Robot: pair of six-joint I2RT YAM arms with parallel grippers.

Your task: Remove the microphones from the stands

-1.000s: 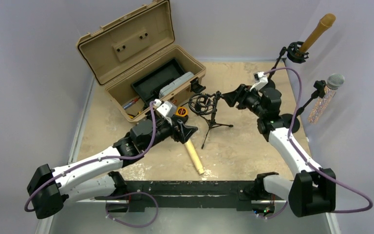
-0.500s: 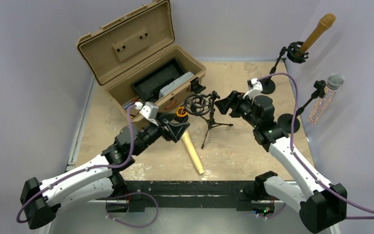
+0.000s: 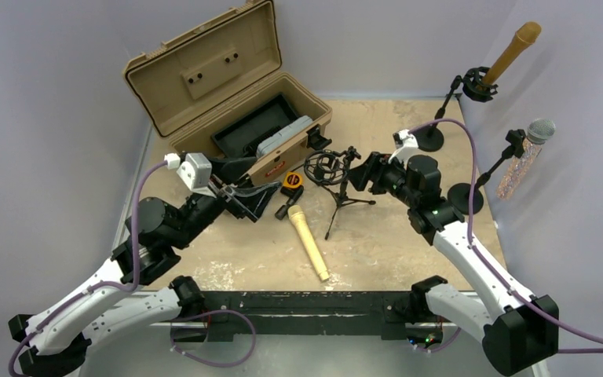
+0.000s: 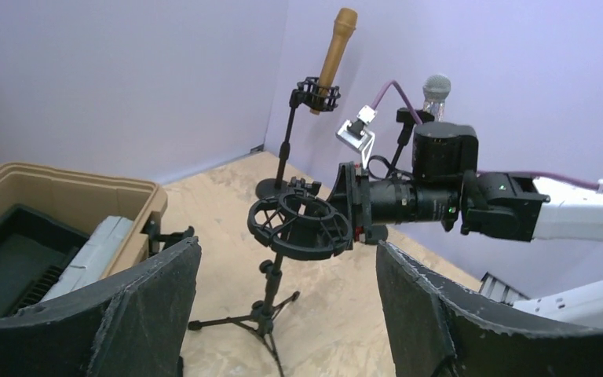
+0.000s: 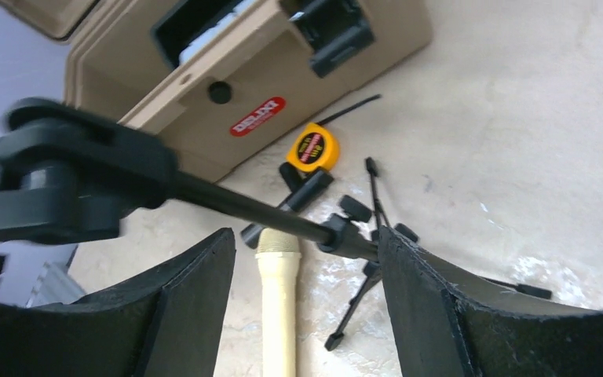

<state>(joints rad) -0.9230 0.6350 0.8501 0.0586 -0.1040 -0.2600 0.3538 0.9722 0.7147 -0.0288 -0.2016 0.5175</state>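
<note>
walls [image 3: 47,94]: plain lavender | table [image 3: 392,243]: tan plywood, scuffed pale patches | light: even, soft

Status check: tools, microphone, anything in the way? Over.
Left tool open, holding nothing. Right tool part open beside stand pole. Microphone off stand, lying on table. Nothing in the way.

Evenly, softly lit from above with faint shadows and no glare, sharp overhead, bowed at wrist-view edges, blurred on the close stand [image 5: 71,177].

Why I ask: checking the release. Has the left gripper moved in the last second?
Yes. The left gripper drew back leftward, away from the microphone, toward the tan case.
</note>
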